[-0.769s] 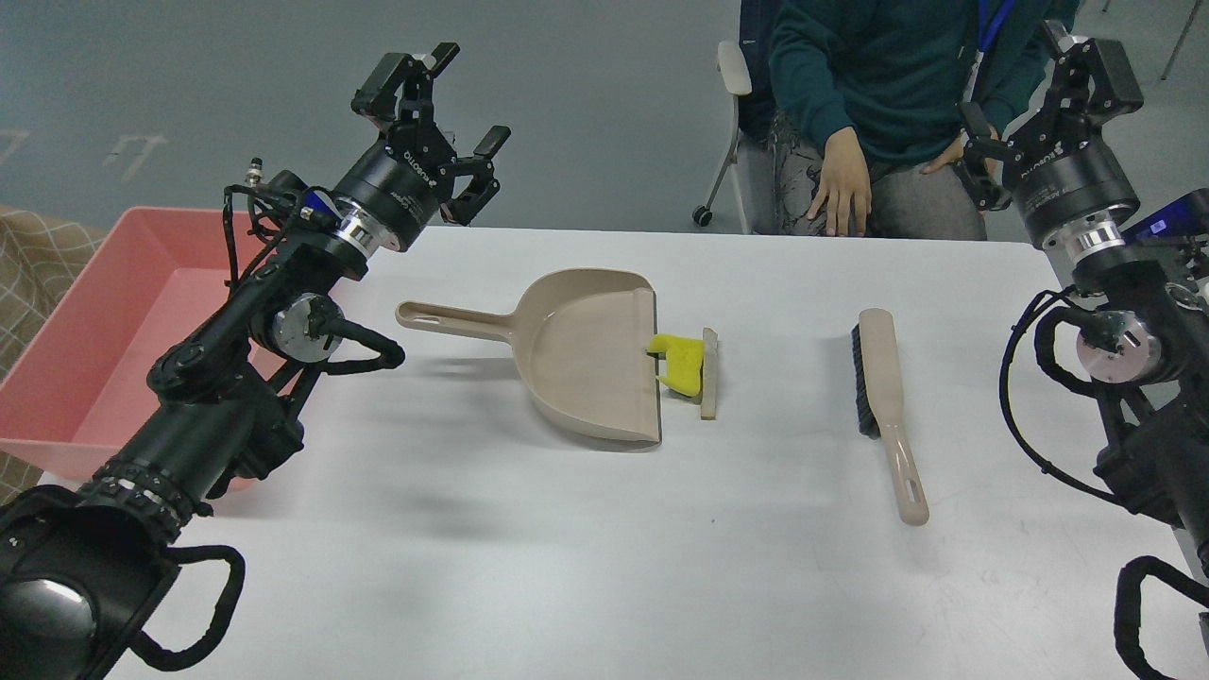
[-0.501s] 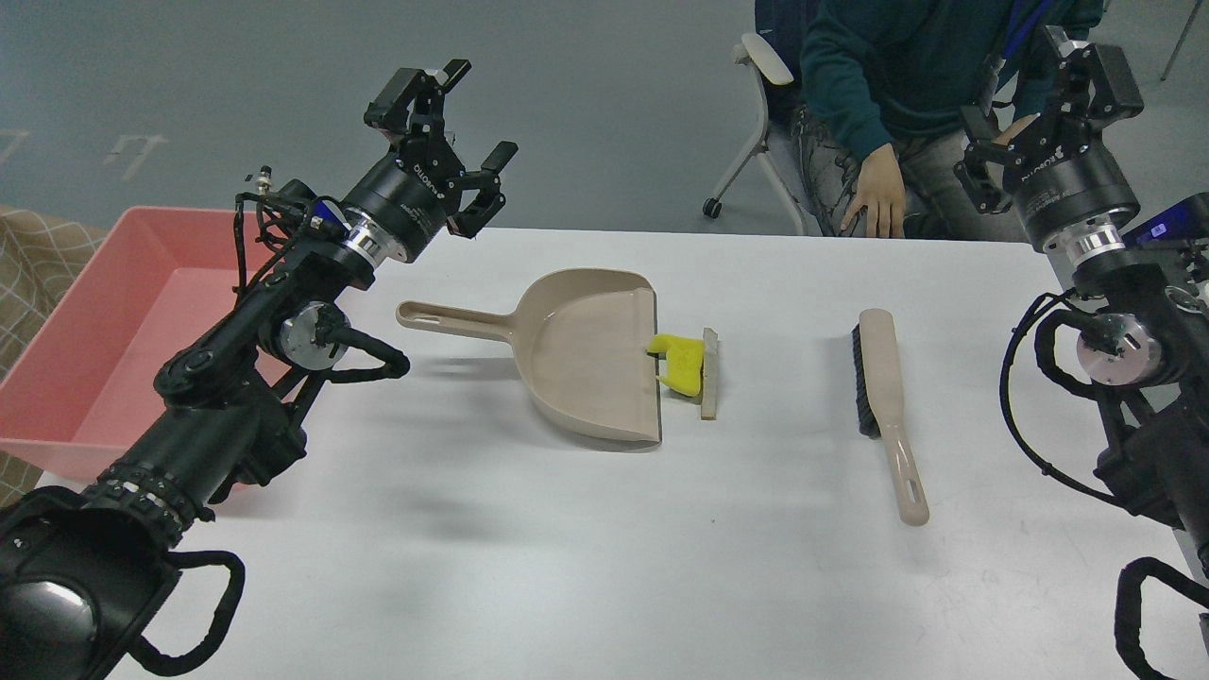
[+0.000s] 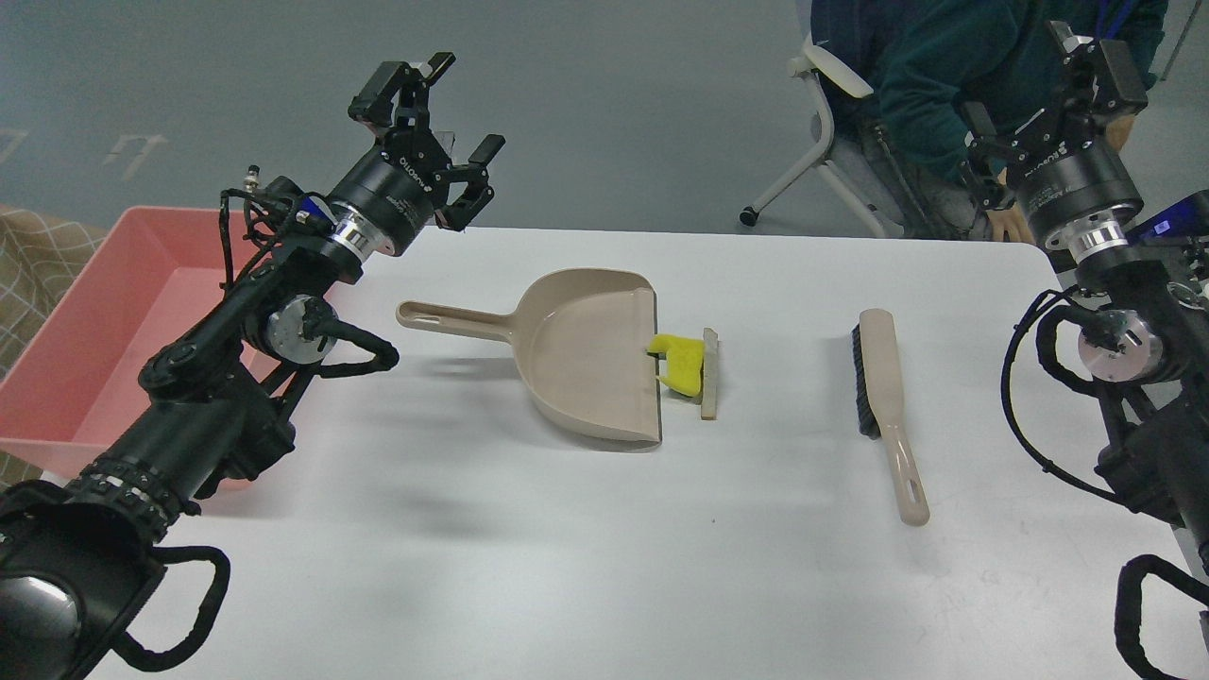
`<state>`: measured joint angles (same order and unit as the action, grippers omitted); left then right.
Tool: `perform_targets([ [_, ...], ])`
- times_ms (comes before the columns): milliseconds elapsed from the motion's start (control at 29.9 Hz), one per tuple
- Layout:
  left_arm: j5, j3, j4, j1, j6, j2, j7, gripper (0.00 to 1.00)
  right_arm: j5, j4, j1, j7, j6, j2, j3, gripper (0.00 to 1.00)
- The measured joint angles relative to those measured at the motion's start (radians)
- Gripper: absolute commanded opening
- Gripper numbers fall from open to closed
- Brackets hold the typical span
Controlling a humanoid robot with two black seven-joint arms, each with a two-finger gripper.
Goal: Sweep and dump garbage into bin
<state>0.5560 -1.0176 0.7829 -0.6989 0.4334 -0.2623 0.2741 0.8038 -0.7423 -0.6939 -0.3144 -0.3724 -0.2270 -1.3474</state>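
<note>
At the dustpan [image 3: 586,354] mouth lies the garbage [image 3: 694,368]; brush [image 3: 883,406], long axis front-to-back, sits nearer the right tool [image 3: 1048,123]; left tool [image 3: 439,123] hovers above the dustpan's handle; both tools apart, empty.

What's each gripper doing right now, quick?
Left gripper: open, holding nothing, raised above the table's far edge.
Right gripper: open, holding nothing.
</note>
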Motion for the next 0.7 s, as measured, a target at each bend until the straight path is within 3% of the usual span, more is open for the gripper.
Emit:
perform_targets([
  [401, -0.003, 0.002, -0.054, -0.026, -0.006, -0.061, -0.006, 0.98, 0.000, 0.016, -0.038, 0.002, 0.012, 0.001, 0.004, 1.00],
  [702, -0.011, -0.001, -0.068, -0.027, -0.036, -0.039, 0.040, 0.98, 0.000, 0.016, -0.033, -0.002, 0.009, 0.003, 0.005, 1.00],
])
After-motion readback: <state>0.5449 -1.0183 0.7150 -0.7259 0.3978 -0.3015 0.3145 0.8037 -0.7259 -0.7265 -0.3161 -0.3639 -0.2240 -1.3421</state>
